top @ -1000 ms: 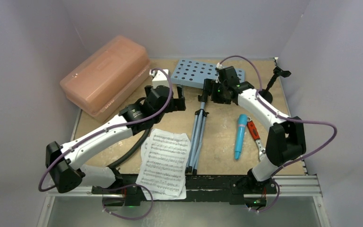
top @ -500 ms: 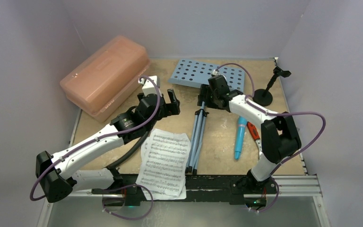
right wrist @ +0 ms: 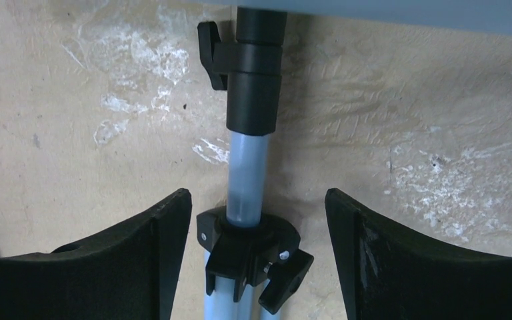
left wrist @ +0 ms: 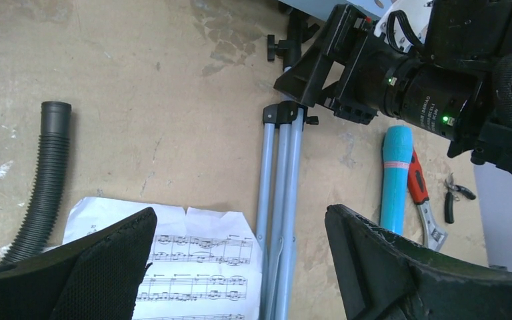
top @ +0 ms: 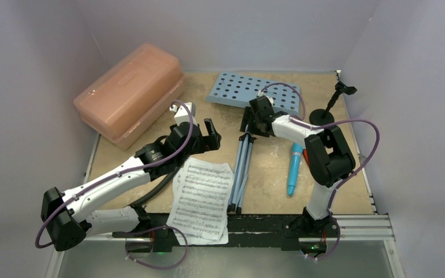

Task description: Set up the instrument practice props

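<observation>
Our right gripper straddles the pole of the music stand, jaws apart and not touching it. The stand lies flat on the scuffed tan tabletop. Our left gripper hangs wide open near the sheet-music pages. We see the microphone lying beside the tripod legs and pale lavender walls around the table.

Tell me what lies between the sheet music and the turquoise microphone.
The music stand's folded tripod legs lie between the sheet music and the microphone, clearest in the top external view.
</observation>
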